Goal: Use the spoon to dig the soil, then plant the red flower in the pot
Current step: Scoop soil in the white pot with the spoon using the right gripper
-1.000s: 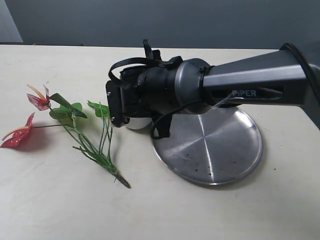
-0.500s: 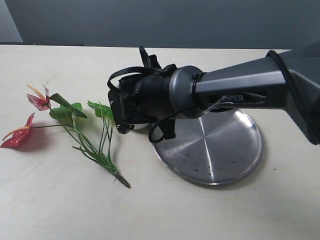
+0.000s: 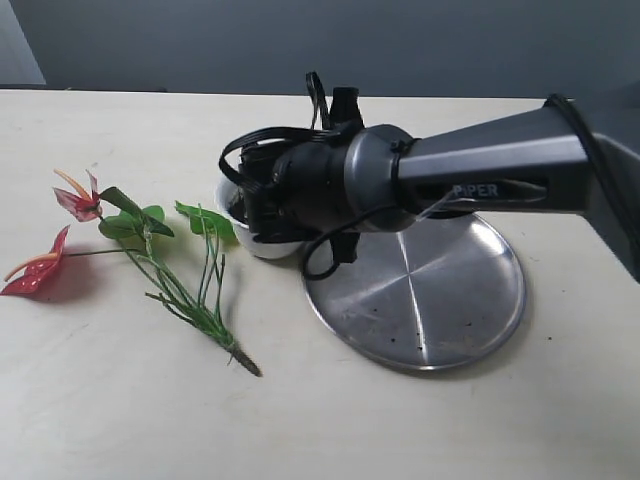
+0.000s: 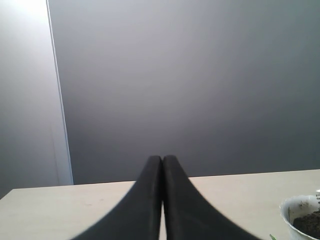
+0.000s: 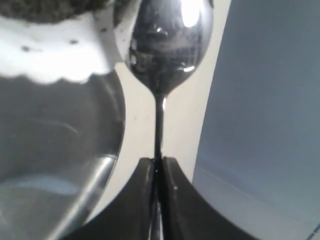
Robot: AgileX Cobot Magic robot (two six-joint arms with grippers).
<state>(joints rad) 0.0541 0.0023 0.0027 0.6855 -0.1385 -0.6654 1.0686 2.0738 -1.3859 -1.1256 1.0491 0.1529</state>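
My right gripper (image 5: 158, 161) is shut on the thin handle of the shiny spoon (image 5: 167, 40). The spoon's bowl hangs beside the white pot (image 5: 50, 52), close to its rim, with dark soil (image 5: 42, 7) showing in the pot. In the exterior view the right arm (image 3: 330, 185) covers most of the pot (image 3: 226, 203) and hides the spoon. The red flower (image 3: 35, 268) lies flat on the table left of the pot, its stem base pointing toward the front. My left gripper (image 4: 162, 160) is shut on nothing, far from the pot (image 4: 298, 212) and its soil (image 4: 311, 223).
A wide shiny steel plate (image 3: 440, 300) lies right of the pot, under the right arm, with a few soil crumbs on it. The beige table (image 3: 120, 420) ends at a grey wall behind.
The right wrist has turned and shifted slightly right and up over the pot, so more of the pot's white side shows. The flower and the plate have not moved.
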